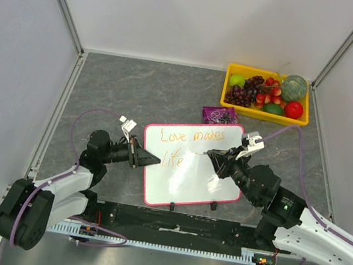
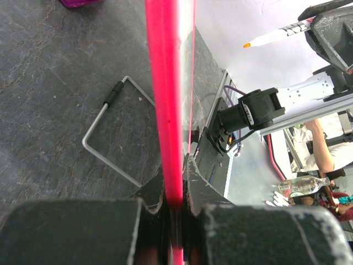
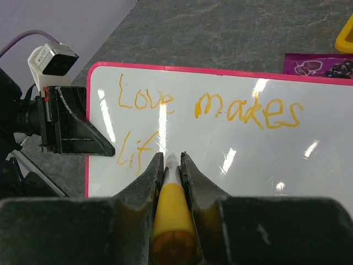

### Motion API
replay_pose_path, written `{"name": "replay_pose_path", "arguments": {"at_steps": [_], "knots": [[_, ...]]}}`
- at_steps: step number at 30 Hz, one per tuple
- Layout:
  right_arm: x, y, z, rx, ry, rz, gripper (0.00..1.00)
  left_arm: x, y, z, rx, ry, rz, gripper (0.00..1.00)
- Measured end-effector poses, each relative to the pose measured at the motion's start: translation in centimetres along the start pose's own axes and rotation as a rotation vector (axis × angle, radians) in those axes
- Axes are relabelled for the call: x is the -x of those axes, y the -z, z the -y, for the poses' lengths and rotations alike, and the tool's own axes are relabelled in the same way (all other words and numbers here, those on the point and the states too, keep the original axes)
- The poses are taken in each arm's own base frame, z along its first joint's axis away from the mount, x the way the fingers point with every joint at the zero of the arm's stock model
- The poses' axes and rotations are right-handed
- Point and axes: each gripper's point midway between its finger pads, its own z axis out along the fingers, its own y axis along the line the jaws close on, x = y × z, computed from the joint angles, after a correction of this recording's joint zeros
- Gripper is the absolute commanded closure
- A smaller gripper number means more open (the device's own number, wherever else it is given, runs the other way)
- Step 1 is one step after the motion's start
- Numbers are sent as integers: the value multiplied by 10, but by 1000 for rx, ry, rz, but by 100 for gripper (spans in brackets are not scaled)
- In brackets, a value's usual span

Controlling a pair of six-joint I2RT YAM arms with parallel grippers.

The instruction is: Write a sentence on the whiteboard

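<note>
The whiteboard, pink-framed, stands tilted at the table's middle. Orange text on it reads "Love makes" with "Life" below it. My left gripper is shut on the board's left frame edge, which runs between the fingers. My right gripper is shut on an orange-yellow marker, whose tip is held off the board just right of "Life". The board fills the right wrist view. The marker also shows in the left wrist view.
A yellow tray of fruit sits at the back right. A purple packet lies just behind the board. The board's wire foot rests on the table. White walls enclose the table on three sides.
</note>
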Motion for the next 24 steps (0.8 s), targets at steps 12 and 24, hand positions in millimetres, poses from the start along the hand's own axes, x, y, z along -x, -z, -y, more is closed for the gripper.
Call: {"name": "replay_pose_path", "arguments": {"at_steps": [12, 24], "knots": [[-2, -1, 1, -3, 3, -6, 100, 0, 0, 0, 0, 0, 0, 98], [-3, -2, 1, -4, 5, -10, 100, 0, -1, -1, 0, 2, -2, 98]]}}
